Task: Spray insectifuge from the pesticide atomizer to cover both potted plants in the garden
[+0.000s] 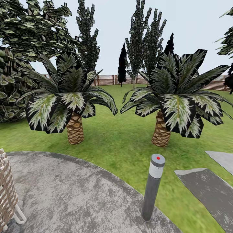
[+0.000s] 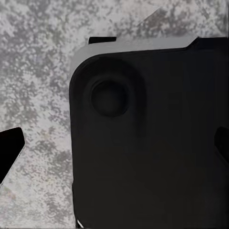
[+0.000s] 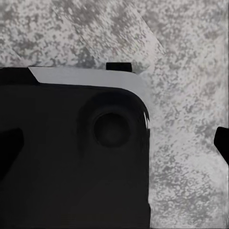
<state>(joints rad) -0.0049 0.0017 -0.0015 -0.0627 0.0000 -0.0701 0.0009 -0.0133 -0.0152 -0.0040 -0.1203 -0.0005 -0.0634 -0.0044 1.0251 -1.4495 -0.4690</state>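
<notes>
In the left wrist view, two dark fingertips poke in from opposite edges of the picture, so the left gripper has its jaws wide apart with nothing between them. Beyond them sits a large black body panel of the robot with a round recess in it, and past that the mottled grey patio.

The right wrist view is much the same: a dark fingertip at one edge, the other lost against a black panel with a round recess, so the right gripper also looks spread open and empty. The speckled grey paving lies beyond it.

The head view looks out over the garden. A curved edge of the round grey patio fills the lower left, meeting green lawn. A grey bollard with a pale band and a small red dot on top (it leans slightly) stands at the patio's edge. A woven wicker object with a white frame shows at the far left edge. Flat grey paving slabs lie in the grass at lower right. Two stout palms with scaly trunks stand on the lawn, one left, one right. Behind them are tall dark trees and a brown slatted fence under a pale sky. No sprayer or small potted plants can be made out here.
</notes>
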